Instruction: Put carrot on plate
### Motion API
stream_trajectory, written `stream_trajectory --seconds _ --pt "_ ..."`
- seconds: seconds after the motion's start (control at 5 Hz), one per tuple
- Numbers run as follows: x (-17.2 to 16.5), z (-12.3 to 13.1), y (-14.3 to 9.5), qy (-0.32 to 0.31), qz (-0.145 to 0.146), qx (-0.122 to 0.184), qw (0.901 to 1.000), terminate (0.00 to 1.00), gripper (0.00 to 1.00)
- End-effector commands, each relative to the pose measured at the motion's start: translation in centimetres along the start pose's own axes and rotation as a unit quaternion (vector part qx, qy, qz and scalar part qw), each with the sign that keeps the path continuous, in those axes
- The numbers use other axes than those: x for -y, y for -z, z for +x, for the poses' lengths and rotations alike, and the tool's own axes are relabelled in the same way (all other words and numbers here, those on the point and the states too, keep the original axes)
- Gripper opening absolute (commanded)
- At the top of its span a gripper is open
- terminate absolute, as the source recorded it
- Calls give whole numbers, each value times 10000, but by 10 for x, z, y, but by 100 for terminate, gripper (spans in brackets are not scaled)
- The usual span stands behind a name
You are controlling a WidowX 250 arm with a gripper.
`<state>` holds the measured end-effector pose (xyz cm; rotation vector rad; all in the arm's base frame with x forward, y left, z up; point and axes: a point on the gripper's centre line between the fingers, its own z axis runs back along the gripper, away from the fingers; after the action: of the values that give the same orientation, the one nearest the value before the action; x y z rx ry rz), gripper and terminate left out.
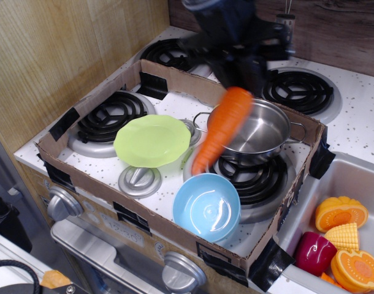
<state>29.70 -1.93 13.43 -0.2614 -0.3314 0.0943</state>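
Note:
The glossy orange carrot [222,127] hangs in the air, tip down and tilted to the left, in front of the steel pot. My gripper [243,78] is shut on its upper end, and the stem is hidden by the fingers. The arm is dark and blurred at the top middle. The lime-green plate [152,140] lies on the stove to the left of the carrot's tip, with nothing on it.
A steel pot [260,133] sits on the right front burner. A light blue bowl [206,206] stands in front, below the carrot. A cardboard wall [138,211] rings the stove top. Toy vegetables [340,236] lie in the sink at right. A wooden wall stands at left.

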Motion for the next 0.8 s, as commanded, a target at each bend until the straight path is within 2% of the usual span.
stream_trajectory --seconds 0.0,0.2,0.4,0.6 --pt "-41 37 -12 715 714 -143 9948 0 0" --pt "-68 38 -4 801 854 -315 9926 0 0" --pt "-79 27 5 612 1027 -227 9926 0 0" --pt "-98 9 24 565 1190 -154 9912 0 0"
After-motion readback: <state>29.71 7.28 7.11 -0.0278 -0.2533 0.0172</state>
